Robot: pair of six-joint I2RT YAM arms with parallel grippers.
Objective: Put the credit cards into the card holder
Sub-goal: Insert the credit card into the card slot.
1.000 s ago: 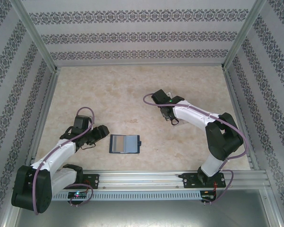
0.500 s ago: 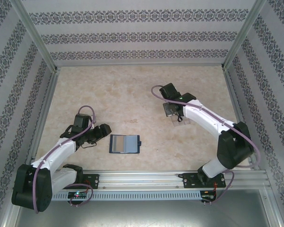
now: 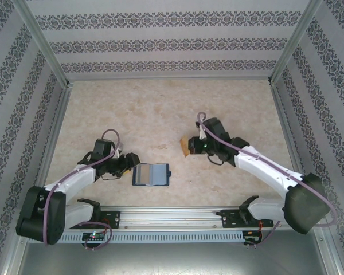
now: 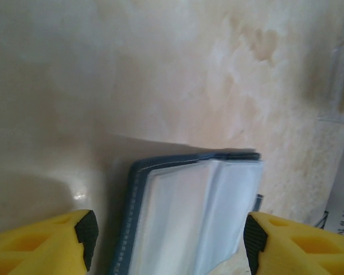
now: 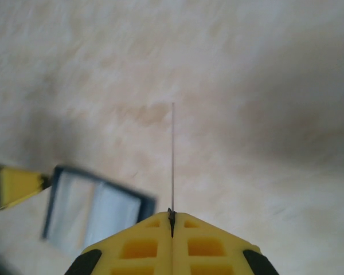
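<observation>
The card holder (image 3: 151,175) lies open on the table, navy with clear sleeves facing up; I see it close up in the left wrist view (image 4: 189,212) and blurred in the right wrist view (image 5: 94,212). My left gripper (image 3: 131,162) is open at its left edge, and its yellow fingers (image 4: 46,243) straddle the holder without touching it. My right gripper (image 3: 194,146) is shut on a gold-brown credit card (image 3: 186,146), held above the table to the upper right of the holder. That card appears edge-on as a thin line (image 5: 172,160) rising from the closed right gripper (image 5: 172,216).
Patterned walls enclose the marble-look table (image 3: 137,114) on three sides. An aluminium rail (image 3: 178,216) carrying both arm bases runs along the near edge. A yellow finger of the left gripper (image 5: 11,186) pokes in beside the holder.
The right arm has swung from the back right down and left toward the holder, bringing a card with it. The left gripper has crept right, up to the holder's left edge.
</observation>
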